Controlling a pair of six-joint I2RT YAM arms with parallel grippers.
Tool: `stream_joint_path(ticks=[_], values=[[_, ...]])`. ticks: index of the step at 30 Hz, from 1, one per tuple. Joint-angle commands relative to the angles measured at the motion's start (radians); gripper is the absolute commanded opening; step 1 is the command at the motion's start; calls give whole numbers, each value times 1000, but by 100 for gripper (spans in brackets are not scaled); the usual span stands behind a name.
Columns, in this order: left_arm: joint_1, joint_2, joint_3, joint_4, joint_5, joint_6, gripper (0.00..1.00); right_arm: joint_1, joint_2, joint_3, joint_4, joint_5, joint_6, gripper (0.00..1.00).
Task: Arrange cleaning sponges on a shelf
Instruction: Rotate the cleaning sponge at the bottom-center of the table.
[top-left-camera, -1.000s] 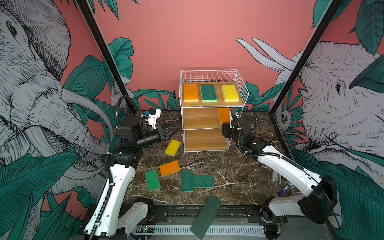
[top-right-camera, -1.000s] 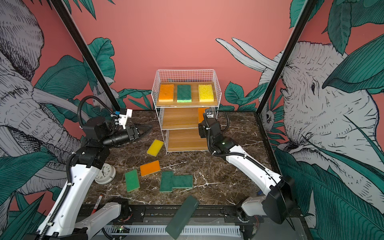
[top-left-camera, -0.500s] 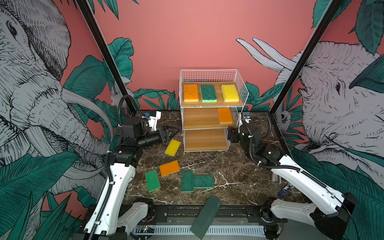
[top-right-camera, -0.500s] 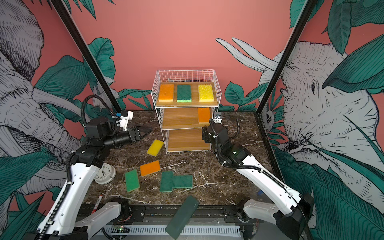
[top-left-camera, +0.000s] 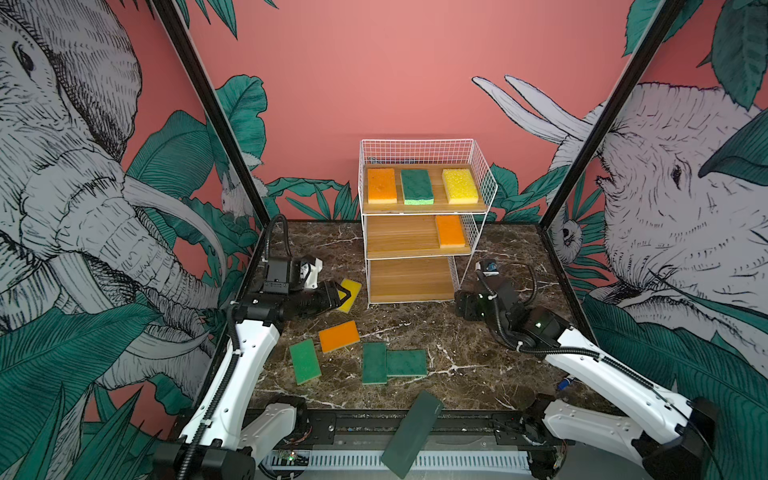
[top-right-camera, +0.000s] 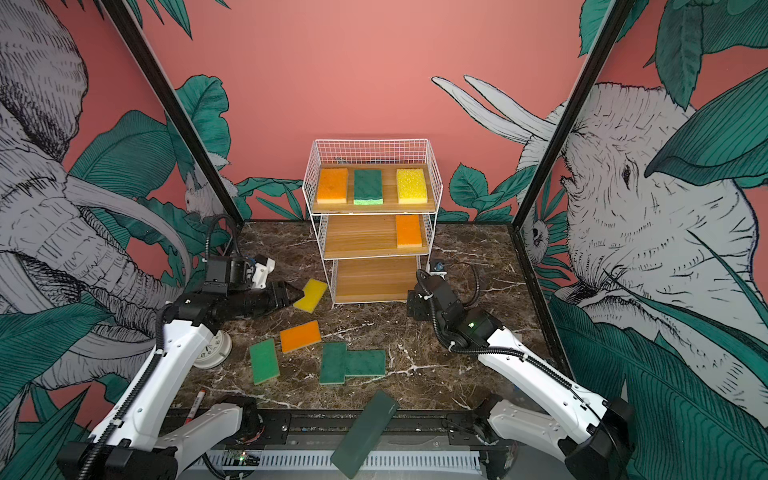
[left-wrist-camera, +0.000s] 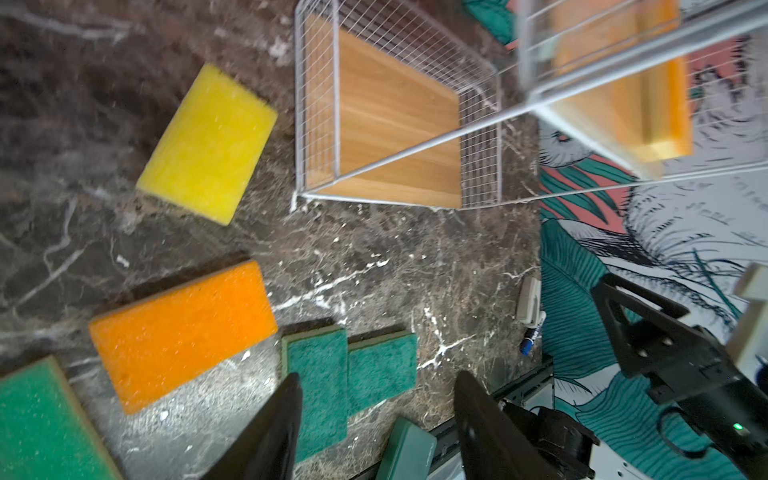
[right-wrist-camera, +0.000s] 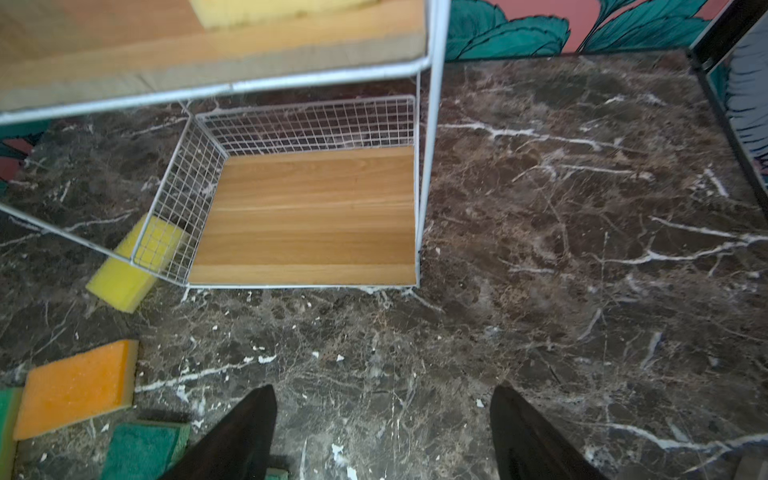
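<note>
While the white wire-grid shelf with three wooden boards stands at the back of the dark marble table, four cleaning sponges lie on its upper two boards and five on the table. Both white arms reach low and forward. The left gripper hovers open, seemingly above the loose yellow rectangular sponge; the right gripper stands open and empty beside the shelf's bottom board. Only a top view shows the white round clock.
</note>
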Motion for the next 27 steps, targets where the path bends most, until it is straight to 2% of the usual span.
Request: stream_joint_path(ticks=[1,7,11,15,18,20,24,27], values=[[-4,-16,-90,-7,-4,-74,60,11,-16,-39,3,-113,53,83],[-81,-19,-125,-46,-79,-83,61,53,2,-104,61,-257,-49,85],[-133,8,-128,-43,-79,-90,61,110,23,-122,58,-330,-190,86],[-136,24,-111,-24,-44,-92,61,165,18,-176,116,-443,-313,88],[-137,19,-96,-26,-39,-83,61,180,12,-215,142,-460,-347,91],[-136,11,-98,-26,-41,-82,61,182,38,-205,96,-446,-384,93],[-137,12,-109,-19,-38,-83,61,223,156,-125,-25,-408,-456,93],[-137,28,-109,-10,-27,-82,61,262,239,-78,-40,-386,-485,92]])
